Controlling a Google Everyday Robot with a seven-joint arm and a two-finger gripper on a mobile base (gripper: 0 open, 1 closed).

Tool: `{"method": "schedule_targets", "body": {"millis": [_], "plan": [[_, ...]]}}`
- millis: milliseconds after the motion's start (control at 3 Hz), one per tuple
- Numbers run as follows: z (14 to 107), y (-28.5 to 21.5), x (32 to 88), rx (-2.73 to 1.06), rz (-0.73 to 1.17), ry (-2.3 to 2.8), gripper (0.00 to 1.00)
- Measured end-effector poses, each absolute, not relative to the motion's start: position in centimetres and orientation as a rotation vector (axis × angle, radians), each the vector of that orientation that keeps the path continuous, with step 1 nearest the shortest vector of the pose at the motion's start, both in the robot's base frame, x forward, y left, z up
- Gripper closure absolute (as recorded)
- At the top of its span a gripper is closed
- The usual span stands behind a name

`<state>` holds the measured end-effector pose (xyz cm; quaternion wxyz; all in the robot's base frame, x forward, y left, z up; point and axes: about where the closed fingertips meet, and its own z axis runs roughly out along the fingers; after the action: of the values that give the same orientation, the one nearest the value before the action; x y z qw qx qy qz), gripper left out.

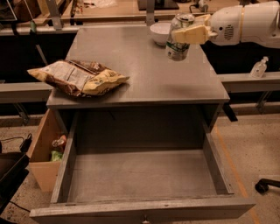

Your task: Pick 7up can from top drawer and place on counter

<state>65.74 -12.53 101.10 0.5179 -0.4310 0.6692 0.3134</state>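
Observation:
The 7up can [177,49], silvery with green markings, is upright at the right rear of the grey counter [140,70], its base held well above the surface. My gripper [186,31] reaches in from the right on a white arm and is shut on the can's upper part; one cream finger [189,35] lies across its front. The top drawer [144,175] is pulled fully open below the counter, and its flat grey bottom holds nothing.
A white bowl [160,33] stands just left of and behind the can. A chip bag [78,78] lies on the counter's left front. A tan cardboard box [46,151] with items sits left of the drawer. A wooden bench [127,8] runs behind.

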Motion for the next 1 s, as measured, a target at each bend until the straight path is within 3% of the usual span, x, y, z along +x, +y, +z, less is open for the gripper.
{"method": "schedule_targets", "body": {"millis": [1000], "plan": [[96.6,-17.4,74.1,-0.864,0.624,1.71,1.0]]}}
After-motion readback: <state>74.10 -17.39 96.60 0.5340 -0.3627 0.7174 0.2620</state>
